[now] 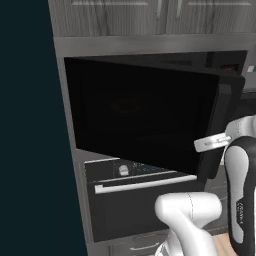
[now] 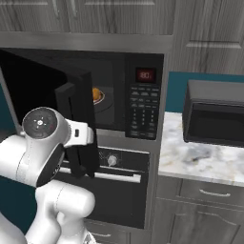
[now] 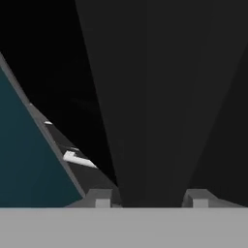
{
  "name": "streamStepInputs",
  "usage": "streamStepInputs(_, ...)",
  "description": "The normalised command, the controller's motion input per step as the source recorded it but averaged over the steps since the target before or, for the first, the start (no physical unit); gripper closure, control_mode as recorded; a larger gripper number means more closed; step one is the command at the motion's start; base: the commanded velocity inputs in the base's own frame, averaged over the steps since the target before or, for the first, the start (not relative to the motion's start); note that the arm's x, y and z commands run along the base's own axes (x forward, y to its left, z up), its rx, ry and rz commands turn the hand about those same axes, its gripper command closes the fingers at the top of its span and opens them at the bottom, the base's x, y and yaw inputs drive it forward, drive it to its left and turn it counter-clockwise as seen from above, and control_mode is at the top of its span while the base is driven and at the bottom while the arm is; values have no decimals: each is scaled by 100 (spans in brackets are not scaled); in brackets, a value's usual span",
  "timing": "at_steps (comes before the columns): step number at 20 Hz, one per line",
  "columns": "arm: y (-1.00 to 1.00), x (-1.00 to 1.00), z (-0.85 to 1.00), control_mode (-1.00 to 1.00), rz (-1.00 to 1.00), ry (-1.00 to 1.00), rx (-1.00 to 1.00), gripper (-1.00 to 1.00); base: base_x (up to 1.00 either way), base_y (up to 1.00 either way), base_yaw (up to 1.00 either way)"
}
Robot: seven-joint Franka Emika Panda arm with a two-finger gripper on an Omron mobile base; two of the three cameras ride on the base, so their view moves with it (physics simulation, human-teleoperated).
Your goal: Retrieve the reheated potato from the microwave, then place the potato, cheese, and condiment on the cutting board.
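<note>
Microwave (image 2: 143, 95) with door (image 1: 145, 115) part-open; potato (image 2: 97, 94) sits inside on the plate (image 2: 106, 103). Gripper (image 3: 152, 198) clamped on the door's edge. Risk: a slipping grip would leave the door blocking the potato.

Count, kitchen scene: one microwave (image 2: 143, 95), door open; one potato (image 2: 97, 94) inside on one plate (image 2: 106, 104); one oven (image 2: 121, 190) below; one toaster oven (image 2: 214, 119) on one counter (image 2: 195, 159).
</note>
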Motion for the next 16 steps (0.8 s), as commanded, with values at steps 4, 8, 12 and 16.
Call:
streamStepInputs(4,-7,-21,-12,-100,-1,8,0,-100,0,0,0)
streamStepInputs(8,-14,-66,0,-100,-3,0,4,-100,0,0,0)
streamStepInputs(12,-16,-48,0,-100,-15,0,10,-100,0,0,0)
streamStepInputs(16,-31,-13,6,-100,-23,3,18,-100,0,0,0)
